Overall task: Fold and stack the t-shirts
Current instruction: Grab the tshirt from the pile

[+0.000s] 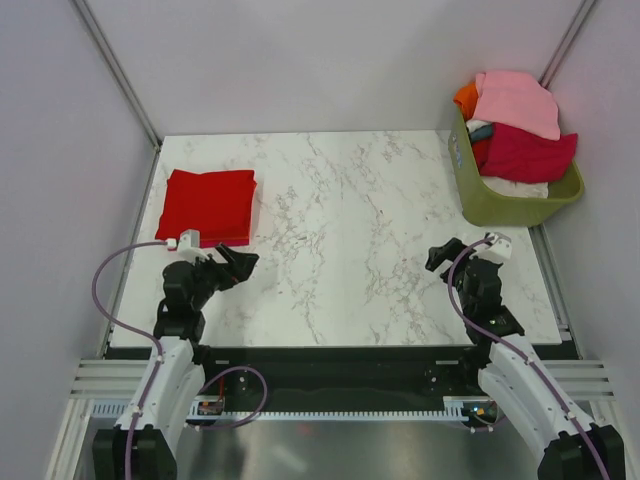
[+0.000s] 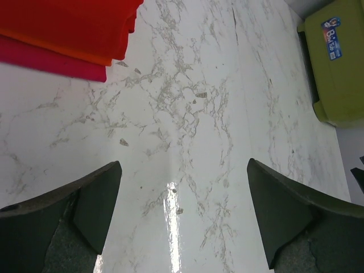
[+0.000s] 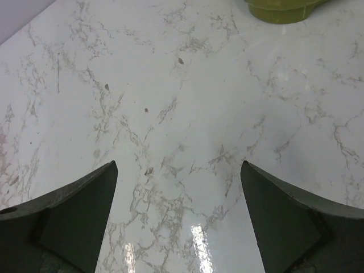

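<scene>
A folded bright red t-shirt [image 1: 210, 205] lies flat at the table's far left. In the left wrist view this red t-shirt [image 2: 68, 23] rests on orange and crimson layers [image 2: 51, 61]. More t-shirts are heaped in the olive-green basket [image 1: 500, 208] at the far right, with a pale pink one [image 1: 515, 100] on top and a crimson one [image 1: 525, 155] below it. My left gripper [image 1: 240, 265] [image 2: 183, 165] is open just in front of the red stack, holding nothing. Near the table's right front, my right gripper [image 1: 440, 260] [image 3: 179, 165] is open over bare marble.
The white marble table [image 1: 350, 230] spans the scene between grey walls. The basket [image 2: 335, 68] [image 3: 281, 8] hangs partly over the table's right edge. A metal rail runs along the near edge by the arm bases.
</scene>
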Motion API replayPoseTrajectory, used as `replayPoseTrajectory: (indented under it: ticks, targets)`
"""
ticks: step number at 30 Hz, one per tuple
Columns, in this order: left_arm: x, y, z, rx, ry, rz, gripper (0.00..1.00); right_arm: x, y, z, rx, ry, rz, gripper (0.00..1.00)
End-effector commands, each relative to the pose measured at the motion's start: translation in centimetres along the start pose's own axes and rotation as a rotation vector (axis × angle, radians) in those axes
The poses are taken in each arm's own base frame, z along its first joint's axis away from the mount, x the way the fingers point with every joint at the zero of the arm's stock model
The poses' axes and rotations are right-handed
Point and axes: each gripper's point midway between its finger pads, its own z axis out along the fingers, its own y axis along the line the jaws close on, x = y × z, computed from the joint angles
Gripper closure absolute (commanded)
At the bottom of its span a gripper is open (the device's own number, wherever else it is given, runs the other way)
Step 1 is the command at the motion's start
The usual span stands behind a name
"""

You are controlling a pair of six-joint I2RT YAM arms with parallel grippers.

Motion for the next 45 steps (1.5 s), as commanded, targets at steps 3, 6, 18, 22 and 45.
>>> replayPoseTrajectory:
  ticks: [3, 6, 18, 22, 45]
  targets:
    - [-0.9, -0.4, -1.0, -0.031, -0.015, -0.008, 0.0, -3.0, 3.2, -0.3, -0.105, -0.064, 0.057, 0.03]
    - [-0.7, 0.2, -1.0, -0.043, -0.046, -0.022, 0.0, -6.3, 5.0, 0.3, -0.091, -0.096, 0.123, 0.04]
    - [-0.4, 1.0, -1.0, -0.083, -0.04, -0.033, 0.02, -21.1, 7.7, 9.2, 0.059, -0.173, 0.385, 0.25]
    - [-0.4, 0.9, -1.1, -0.077, -0.041, -0.033, 0.04, -26.3, 7.0, 12.8, 0.061, -0.229, 0.502, 0.3]
    - [-0.5, 0.8, -0.9, -0.071, -0.045, -0.046, 0.08, -32.6, -2.7, 29.9, 0.168, -0.407, 0.688, 0.39]
